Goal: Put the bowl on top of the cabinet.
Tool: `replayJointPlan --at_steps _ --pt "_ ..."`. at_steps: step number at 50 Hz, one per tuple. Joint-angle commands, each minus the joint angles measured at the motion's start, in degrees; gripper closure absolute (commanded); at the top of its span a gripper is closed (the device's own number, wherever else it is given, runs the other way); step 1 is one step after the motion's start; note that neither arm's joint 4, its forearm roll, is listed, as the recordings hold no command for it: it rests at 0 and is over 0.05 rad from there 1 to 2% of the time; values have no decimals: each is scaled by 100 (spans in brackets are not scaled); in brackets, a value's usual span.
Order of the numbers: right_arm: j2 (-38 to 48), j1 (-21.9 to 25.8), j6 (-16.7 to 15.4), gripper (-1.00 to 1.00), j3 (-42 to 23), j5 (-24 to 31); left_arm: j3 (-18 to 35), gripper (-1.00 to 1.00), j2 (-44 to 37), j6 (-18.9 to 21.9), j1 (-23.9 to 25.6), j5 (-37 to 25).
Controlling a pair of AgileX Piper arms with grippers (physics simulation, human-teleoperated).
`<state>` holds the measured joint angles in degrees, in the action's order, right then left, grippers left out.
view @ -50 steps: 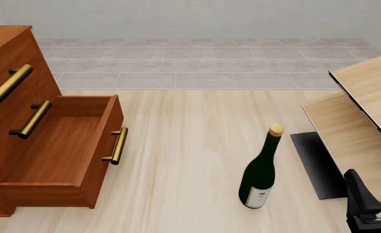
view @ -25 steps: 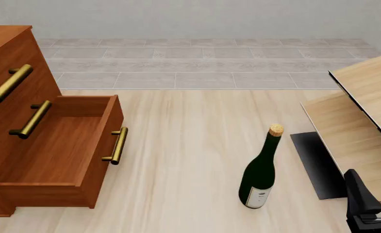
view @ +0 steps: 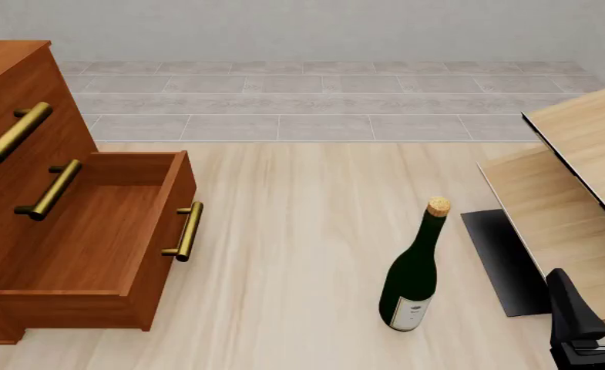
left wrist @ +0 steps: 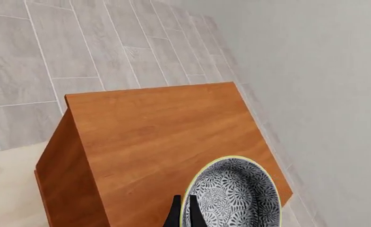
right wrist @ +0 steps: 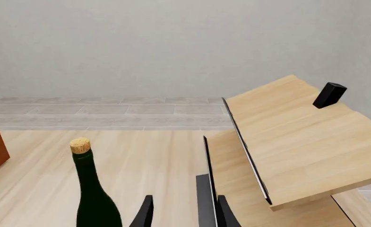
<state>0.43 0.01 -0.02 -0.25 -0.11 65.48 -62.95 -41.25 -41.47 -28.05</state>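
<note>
Your left wrist camera shows the bowl (left wrist: 232, 196) above the near corner of the cabinet (left wrist: 166, 137) top. The left gripper (left wrist: 184, 215) fingertips sit at the bowl's rim, nearly closed together. Grey floor tiles (left wrist: 65, 42) lie beyond.

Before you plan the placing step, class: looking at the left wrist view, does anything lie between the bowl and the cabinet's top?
Nothing visible does. The bowl shows over the cabinet, whose top is bare wood with nothing on it. The left gripper has its fingertips at the bowl's rim. Whether the bowl already rests on the top cannot be told.
</note>
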Motion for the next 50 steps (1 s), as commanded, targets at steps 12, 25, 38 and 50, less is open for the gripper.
replayJointPlan --at_steps 12,25,38,50 --pt "0 0 -1 -100 0 0 31 -100 103 91 61 89" --pt "0 -1 -1 -100 0 0 161 -100 465 -1 195 -38" --pt "0 0 0 -100 0 0 276 -100 876 -128 200 -205" --pt "0 1 0 -100 0 0 322 -100 1095 -206 233 -313"
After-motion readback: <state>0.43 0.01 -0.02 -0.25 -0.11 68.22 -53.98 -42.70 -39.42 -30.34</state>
